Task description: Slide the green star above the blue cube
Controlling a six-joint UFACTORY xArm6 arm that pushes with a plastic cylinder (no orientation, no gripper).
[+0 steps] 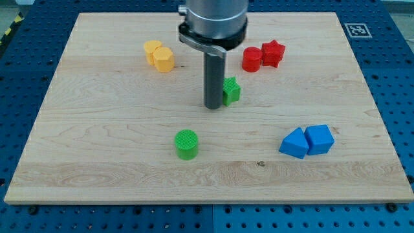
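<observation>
Camera view looks down on a pale wooden desk (97, 162) lying on a blue perforated base (401, 97). Toward the view's upper left, two yellow blocks (159, 55) sit touching each other, their shapes hard to make out. Lower and nearer the middle, a green cylinder (187, 144) stands alone, well apart from everything else. Just right of that, at the centre, the dark rod comes down from the grey arm housing (213, 19), and my tip (213, 107) rests on the desk immediately to the view's left of the green star (231, 90); whether the two touch I cannot tell, as the rod partly hides the star's left side. There are no fingers on this arm, only the bare rod, so nothing is grasped. Above and to the right of the star, a red cylinder (251, 59) and a red star (273, 53) touch one another. At the lower right, a blue wedge-like block (294, 143) touches the blue cube (319, 139), which lies well apart from the green star, below and to its right.
</observation>
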